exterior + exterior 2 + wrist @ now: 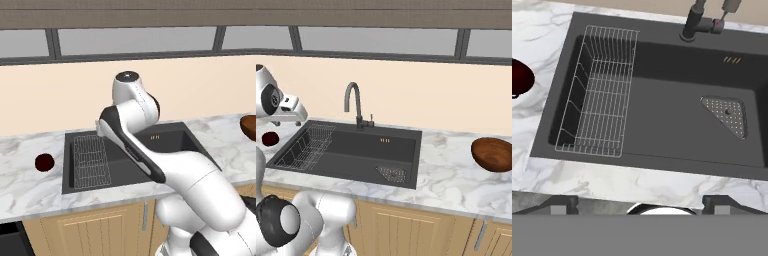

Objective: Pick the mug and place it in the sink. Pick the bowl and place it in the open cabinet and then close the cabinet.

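Gripper (640, 204) wide open, nothing between the tips, hanging over the near rim of the dark grey rectangular sink (662, 127) and looking down into the basin. Small dark red round mug (44, 162) sits on the white marble bench (30, 190), just beside the sink's left edge, next to the wire rack (599, 95). It's untouched, so I'd judge the mug pick hasn't started. Open gripper fits an approach. Wide reddish-brown wooden bowl (492, 154) is on the bench, well apart to the right of the sink. Dark gooseneck faucet (354, 102) stands at the back rim, clear of a drop into the basin.
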